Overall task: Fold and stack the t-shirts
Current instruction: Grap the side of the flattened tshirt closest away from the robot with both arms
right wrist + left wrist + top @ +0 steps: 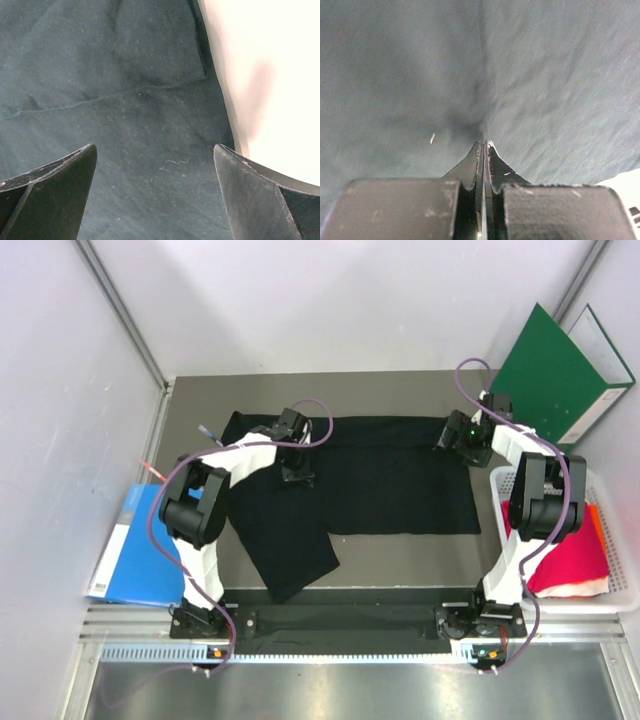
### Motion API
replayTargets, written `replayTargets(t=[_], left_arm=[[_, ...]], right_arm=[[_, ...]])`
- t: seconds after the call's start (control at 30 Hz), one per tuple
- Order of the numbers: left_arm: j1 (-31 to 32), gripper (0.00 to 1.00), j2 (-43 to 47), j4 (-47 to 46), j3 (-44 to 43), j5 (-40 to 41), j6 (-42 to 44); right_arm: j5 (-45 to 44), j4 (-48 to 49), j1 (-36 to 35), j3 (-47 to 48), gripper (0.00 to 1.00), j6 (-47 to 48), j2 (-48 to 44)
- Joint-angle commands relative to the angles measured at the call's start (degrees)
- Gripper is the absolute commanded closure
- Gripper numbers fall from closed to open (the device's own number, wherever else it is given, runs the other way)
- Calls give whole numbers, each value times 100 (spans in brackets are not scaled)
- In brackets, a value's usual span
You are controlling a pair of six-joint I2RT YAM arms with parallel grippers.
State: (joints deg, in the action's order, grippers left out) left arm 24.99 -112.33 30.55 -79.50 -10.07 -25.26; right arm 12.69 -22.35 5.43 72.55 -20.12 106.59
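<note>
Plain pale walls on three sides of me, aluminium frame post in the far-left corner. Counter is matte grey-brown, evenly lit. Blue folder lies off its left edge, green folder leans far right, white basket beside it, perforated rail along the near edge.
</note>
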Motion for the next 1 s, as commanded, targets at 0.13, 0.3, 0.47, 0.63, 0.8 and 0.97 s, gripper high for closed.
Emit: replayTargets(t=[0.13,0.3,0.47,0.63,0.8,0.97], left_arm=[[-161,100,1256,566,804,628,82],[-197,100,1661,891,1147,953,3],[-249,69,2250,1287,1674,1051,-260],[-250,29,2996,1586,2297,656,-559],[-249,19,3691,2007,2764,523,-761],[-223,16,4035,2307,2906,471,-657]], right_arm=[[-47,-375,28,242,0,96,-199],[-257,-726,28,-56,0,166,-542],[-671,-1358,19,-277,0,140,-945],[-1065,-1807,2,-505,0,140,-1201],[-1417,-2291,-16,-751,0,105,-1342],[-1524,-2362,-121,-901,0,148,-1439]])
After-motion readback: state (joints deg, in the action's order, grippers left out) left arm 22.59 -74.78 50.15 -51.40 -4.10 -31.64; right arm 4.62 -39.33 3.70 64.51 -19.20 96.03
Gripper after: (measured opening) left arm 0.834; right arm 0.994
